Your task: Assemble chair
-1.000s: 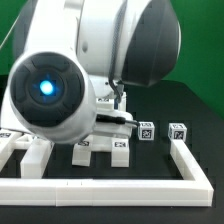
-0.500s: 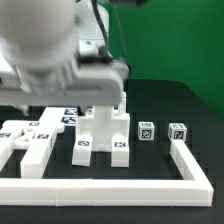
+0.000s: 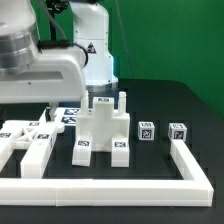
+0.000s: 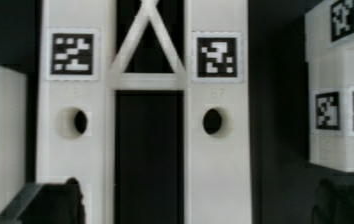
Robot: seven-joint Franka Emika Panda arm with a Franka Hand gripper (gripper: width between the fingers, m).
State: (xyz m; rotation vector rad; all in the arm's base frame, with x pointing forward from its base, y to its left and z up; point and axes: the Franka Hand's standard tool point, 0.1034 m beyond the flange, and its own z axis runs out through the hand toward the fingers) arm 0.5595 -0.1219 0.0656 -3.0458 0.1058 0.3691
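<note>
The big white robot arm (image 3: 40,60) fills the upper part of the exterior view's left, and it hides the gripper partly in that shot. Below it a bunch of loose white pieces (image 3: 35,150) with tags lie on the black table (image 3: 150,155). The chair (image 3: 103,135) stands upright around the middle, just beside those pieces, posts pointing up.

Further right, two small tagged cubes (image 3: 146,129) (image 3: 177,130) sit side by side, apart from the chair. The long L-shaped rail (image 3: 100,186) runs along the front and turns up the exterior view's right side, so everything sits inside its corner.

In the wrist view the gripper (image 4: 206,202) is spread wide, one dark fingertip (image 4: 53,200) at each edge, holding nothing. The chair's X-braced panel (image 4: 218,160) sits right between them, further out from the camera.
</note>
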